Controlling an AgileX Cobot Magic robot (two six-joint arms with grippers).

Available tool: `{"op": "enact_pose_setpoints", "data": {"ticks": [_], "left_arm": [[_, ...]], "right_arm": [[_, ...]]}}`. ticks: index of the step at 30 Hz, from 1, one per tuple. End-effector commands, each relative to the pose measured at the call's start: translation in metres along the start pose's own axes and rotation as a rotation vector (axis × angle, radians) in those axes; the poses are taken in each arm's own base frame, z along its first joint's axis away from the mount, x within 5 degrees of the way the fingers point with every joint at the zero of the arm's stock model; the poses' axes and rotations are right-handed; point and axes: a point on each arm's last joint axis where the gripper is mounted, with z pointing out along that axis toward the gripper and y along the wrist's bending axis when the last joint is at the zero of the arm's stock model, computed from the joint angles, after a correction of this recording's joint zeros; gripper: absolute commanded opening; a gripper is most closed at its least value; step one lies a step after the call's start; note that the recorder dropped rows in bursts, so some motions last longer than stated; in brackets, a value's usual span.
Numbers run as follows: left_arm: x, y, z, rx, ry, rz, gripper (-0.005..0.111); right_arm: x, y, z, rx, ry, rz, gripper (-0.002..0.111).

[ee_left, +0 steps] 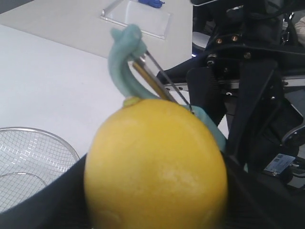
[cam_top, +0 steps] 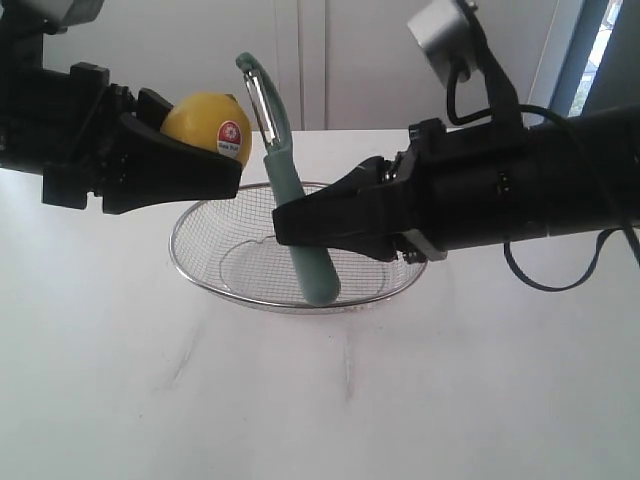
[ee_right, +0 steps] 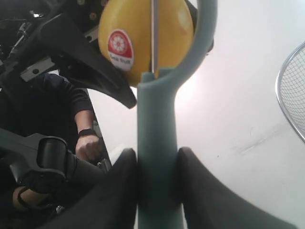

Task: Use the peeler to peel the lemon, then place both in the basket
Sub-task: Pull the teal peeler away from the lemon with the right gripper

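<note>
My left gripper (cam_top: pixel 205 160) is shut on the yellow lemon (cam_top: pixel 207 124), holding it in the air above the basket's left rim; its red-and-white sticker faces the camera. In the left wrist view the lemon (ee_left: pixel 157 164) fills the space between the jaws. My right gripper (cam_top: pixel 290 222) is shut on the teal-green handle of the peeler (cam_top: pixel 297 215), which stands nearly upright over the wire basket (cam_top: pixel 200 262). The peeler's loop head and blade stand right beside the lemon; whether the blade touches it I cannot tell. In the right wrist view the peeler (ee_right: pixel 157 157) sits between both pads, with the lemon (ee_right: pixel 143 33) behind its blade.
The white table (cam_top: pixel 320 400) stretches in front of the basket. A clear flat tray (ee_left: pixel 138 16) lies on a far table in the left wrist view. A person's hand (ee_right: pixel 88 145) shows behind the arms in the right wrist view.
</note>
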Motion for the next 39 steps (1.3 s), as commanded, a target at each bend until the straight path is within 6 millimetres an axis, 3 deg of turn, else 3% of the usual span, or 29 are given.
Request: {"op": "enact_pose_setpoints", "data": {"ticks": [1,21,39], "left_arm": [[-0.005,-0.005,-0.001,0.018,-0.038,0.003,0.000],[-0.005,-0.006,-0.001,0.025,-0.040,0.003,0.000],[-0.005,-0.006,-0.001,0.025,-0.040,0.003,0.000]], "right_arm": [[0.001,0.000,-0.001,0.026,0.009,-0.035,0.000],[0.006,-0.005,-0.002,0.075,0.066,-0.089,0.000],[-0.002,-0.019,-0.004,0.236,-0.030,0.013,0.000]]}}
